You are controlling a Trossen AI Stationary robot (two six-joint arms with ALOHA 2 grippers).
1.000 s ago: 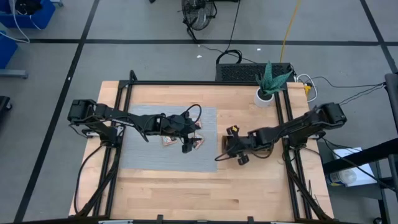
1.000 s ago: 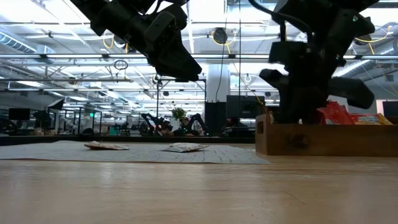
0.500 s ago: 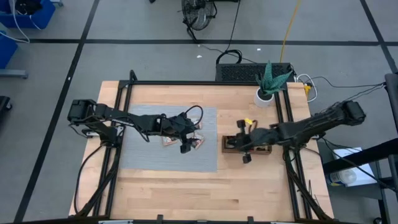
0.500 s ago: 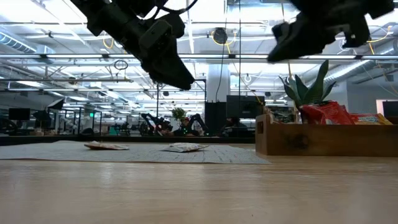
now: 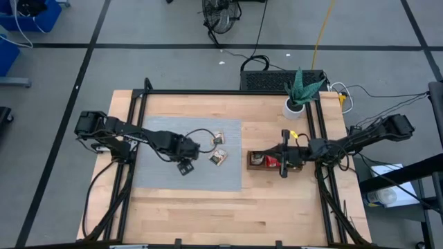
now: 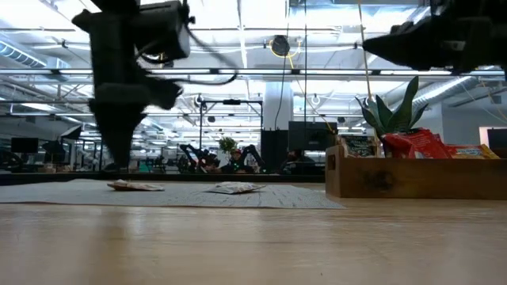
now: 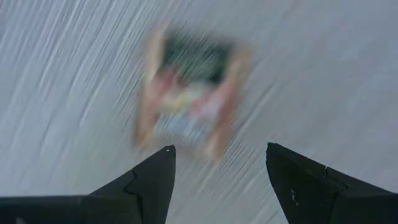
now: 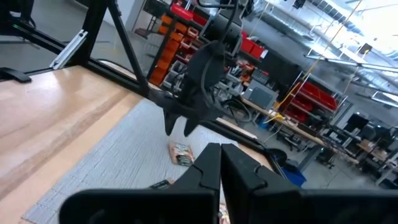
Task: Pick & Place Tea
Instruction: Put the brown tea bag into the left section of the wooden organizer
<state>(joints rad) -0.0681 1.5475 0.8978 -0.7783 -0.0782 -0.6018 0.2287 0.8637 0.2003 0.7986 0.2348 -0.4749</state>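
Two tea sachets (image 5: 217, 137) (image 5: 219, 158) lie flat on the grey mat (image 5: 156, 176). A third, blurred sachet (image 7: 189, 102) lies on the mat just ahead of my left gripper (image 7: 221, 168). That gripper (image 5: 185, 166) is open, points down above the mat and hides this sachet in the high view. In the low view the sachets (image 6: 135, 186) (image 6: 234, 188) lie flat on the mat. My right gripper (image 5: 284, 164) is shut and empty, raised over the brown wooden tray (image 5: 256, 167), which holds red sachets (image 6: 424, 144).
A potted plant (image 5: 296, 104) stands at the far right, behind the tray. Black frame rails (image 5: 135, 124) (image 5: 322, 138) run along both sides of the table. Bare wood (image 5: 228, 211) stretches along the near edge. From the right wrist, the left arm (image 8: 202, 74) shows above the mat.
My left gripper has moved toward the table's left edge, off the two sachets, and turned to point straight down. My right gripper has risen out of the tray's left end and still hangs over the tray.
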